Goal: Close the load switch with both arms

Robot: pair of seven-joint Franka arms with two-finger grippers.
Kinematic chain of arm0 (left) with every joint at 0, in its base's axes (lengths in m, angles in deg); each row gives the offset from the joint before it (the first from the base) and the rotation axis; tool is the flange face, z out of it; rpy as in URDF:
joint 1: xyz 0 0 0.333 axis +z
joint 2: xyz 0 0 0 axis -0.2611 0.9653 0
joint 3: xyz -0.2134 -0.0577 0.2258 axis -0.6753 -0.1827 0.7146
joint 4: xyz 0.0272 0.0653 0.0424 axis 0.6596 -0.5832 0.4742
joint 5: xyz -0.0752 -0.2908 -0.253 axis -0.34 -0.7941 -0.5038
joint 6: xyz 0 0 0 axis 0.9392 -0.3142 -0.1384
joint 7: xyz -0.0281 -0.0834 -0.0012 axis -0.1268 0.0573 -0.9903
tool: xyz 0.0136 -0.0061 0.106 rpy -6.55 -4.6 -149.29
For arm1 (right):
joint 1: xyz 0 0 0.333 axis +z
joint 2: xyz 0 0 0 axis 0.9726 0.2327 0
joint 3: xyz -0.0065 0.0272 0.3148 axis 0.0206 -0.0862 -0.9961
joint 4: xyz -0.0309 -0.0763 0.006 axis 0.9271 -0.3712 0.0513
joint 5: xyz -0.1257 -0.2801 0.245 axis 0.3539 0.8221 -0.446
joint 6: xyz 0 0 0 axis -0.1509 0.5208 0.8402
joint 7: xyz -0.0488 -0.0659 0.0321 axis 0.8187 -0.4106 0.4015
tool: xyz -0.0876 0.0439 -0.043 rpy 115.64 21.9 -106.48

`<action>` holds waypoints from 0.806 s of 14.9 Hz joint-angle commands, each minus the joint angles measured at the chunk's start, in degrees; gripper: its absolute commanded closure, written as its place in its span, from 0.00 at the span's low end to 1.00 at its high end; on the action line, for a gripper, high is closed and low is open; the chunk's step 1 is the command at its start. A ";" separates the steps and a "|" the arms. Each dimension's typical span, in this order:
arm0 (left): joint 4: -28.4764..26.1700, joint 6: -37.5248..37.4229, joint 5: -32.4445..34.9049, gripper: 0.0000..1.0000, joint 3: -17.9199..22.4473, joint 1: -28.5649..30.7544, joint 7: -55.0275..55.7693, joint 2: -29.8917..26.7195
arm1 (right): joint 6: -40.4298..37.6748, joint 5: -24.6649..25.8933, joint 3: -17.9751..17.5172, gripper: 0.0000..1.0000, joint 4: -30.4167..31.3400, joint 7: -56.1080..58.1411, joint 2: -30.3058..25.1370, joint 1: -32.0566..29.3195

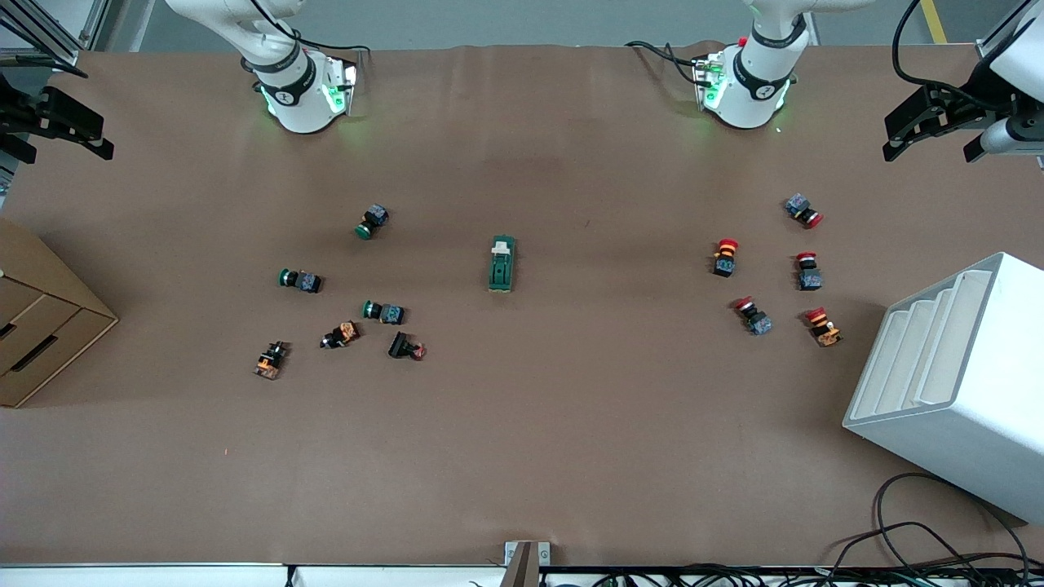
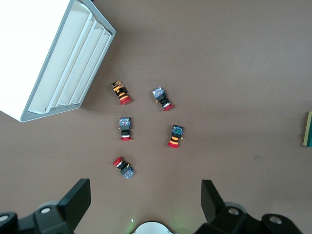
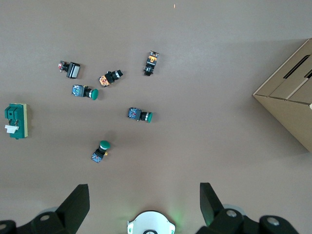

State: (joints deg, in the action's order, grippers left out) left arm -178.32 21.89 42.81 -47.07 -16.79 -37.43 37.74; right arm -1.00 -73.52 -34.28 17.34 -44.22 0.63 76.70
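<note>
In the middle of the brown table (image 1: 522, 456), about midway between the two arms' ends, lies the load switch (image 1: 502, 264), a small dark green block with its cream lever piece at the end farther from the front camera. It looks like rigid moulded plastic, light enough to skid if pushed from one side only, so I'd expect one arm to pin the green body across its long flanks while the other works the lever. The lever is small and probably the delicate part.

Both arms wait high at their own ends of the table. The left gripper (image 2: 146, 197) hangs over the table edge near the white slotted rack (image 1: 954, 383), its jaws spread wide. The right gripper (image 3: 145, 199) hovers over the edge above the cardboard box (image 1: 37, 318), jaws equally wide.

Room is generous: the switch sits well apart from the green push buttons (image 1: 375, 220) and orange-and-black parts toward the right arm's end, and from the red push buttons (image 1: 726, 256) toward the left arm's end. Open tabletop surrounds it on every side.
</note>
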 commanded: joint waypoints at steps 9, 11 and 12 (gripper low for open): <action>1.80 5.83 -0.73 0.00 -5.79 -2.30 0.82 6.64 | 0.49 -1.28 -0.14 0.00 1.96 -0.01 -1.78 -0.07; 1.01 11.37 -0.73 0.00 -10.26 -2.65 3.01 11.02 | 0.41 -1.28 -0.14 0.00 1.96 -0.01 -1.78 -0.07; 0.92 14.18 -0.65 0.00 -12.37 -2.74 4.24 12.96 | 0.41 -1.28 -0.14 0.00 1.87 -0.01 -1.70 -0.07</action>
State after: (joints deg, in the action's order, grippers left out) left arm -178.42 32.15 42.46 -56.35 -19.16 -35.13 46.34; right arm -1.01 -74.18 -34.30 17.39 -44.22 0.62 76.73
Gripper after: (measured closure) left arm 0.000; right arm 0.000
